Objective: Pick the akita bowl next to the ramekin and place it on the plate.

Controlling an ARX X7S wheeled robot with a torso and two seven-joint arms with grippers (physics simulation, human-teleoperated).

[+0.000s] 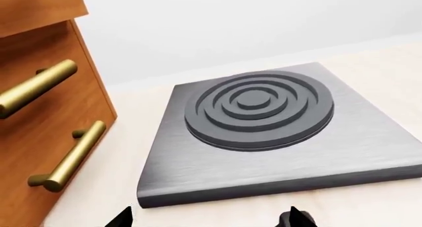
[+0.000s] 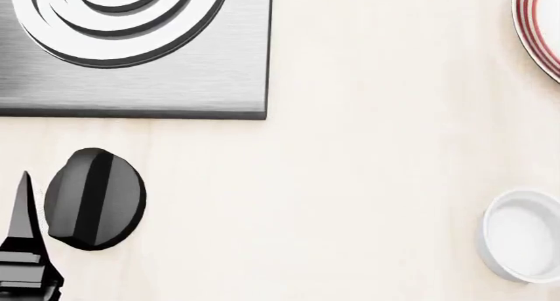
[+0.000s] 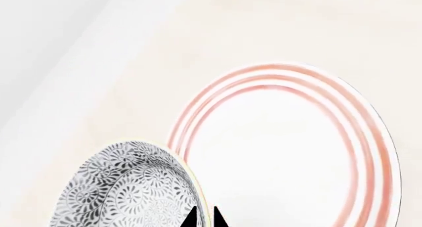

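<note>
Left wrist view. A grey metal stove slab (image 1: 277, 153) with a raised burner of concentric rings (image 1: 258, 108) lies on the pale counter (image 1: 389, 73). Beside it stands a wooden cabinet (image 1: 39, 138) with two brass handles (image 1: 69, 155). Two dark fingertips of the left gripper (image 1: 209, 219) show at the frame's lower edge, set wide apart, with nothing between them.

Head view. The same stove slab (image 2: 175, 84) fills the upper left. Near it, on the counter (image 2: 350, 183), sits a black round knob (image 2: 94, 199), and part of the left arm (image 2: 26, 261) shows at the lower left corner. The ramekin (image 2: 523, 237), plain white, stands at the right edge. The red-ringed rim of the plate (image 2: 536, 32) enters at the upper right, well apart from the ramekin.

Right wrist view. The akita bowl (image 3: 125, 192), patterned grey-black, sits just beside the plate (image 3: 283, 148), its rim overlapping the plate's edge in this view; whether they touch cannot be told. The dark fingertips of the right gripper (image 3: 203, 218) are drawn narrow at the bowl's rim, on the plate side, and appear to pinch that rim.
</note>
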